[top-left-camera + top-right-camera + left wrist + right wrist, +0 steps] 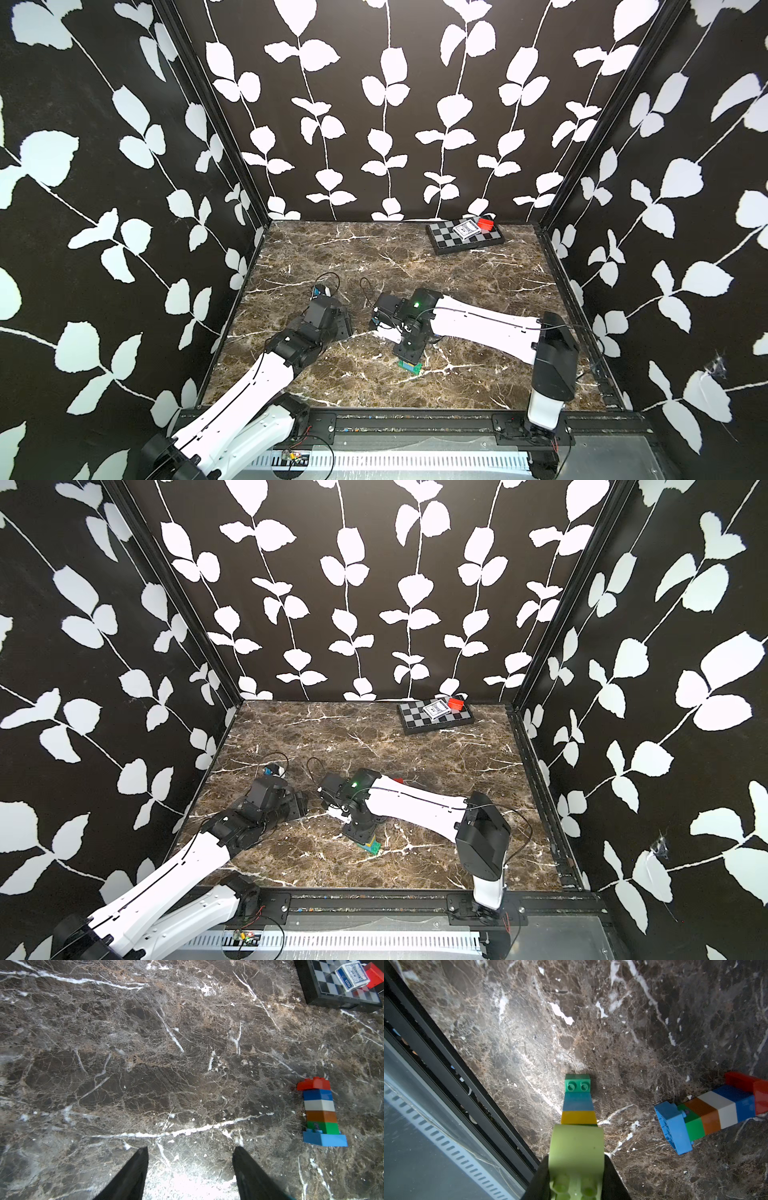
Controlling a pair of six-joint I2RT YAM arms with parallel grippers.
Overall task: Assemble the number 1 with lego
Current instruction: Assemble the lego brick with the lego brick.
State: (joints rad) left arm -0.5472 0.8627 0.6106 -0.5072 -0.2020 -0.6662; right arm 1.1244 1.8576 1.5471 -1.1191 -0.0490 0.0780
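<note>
My right gripper point(576, 1180) is shut on a lego stack point(578, 1105); its fingers clamp the light green brick, and yellow, light blue and green bricks extend beyond it. The stack's far end is at or just above the table, below the gripper, in both top views point(410, 365) point(370, 847). A second lego stack point(708, 1113) lies on its side: red, blue, white, orange, green, with a wider light blue brick at the end. It also shows in the left wrist view point(320, 1113), well off to one side of my left gripper point(190, 1149). That gripper is open and empty over bare marble.
A chessboard point(446, 241) lies at the back right with a card deck point(464, 230) and a red box point(485, 225) on it. A black rail point(446, 1059) edges the table's front, close to the held stack. Patterned walls enclose three sides.
</note>
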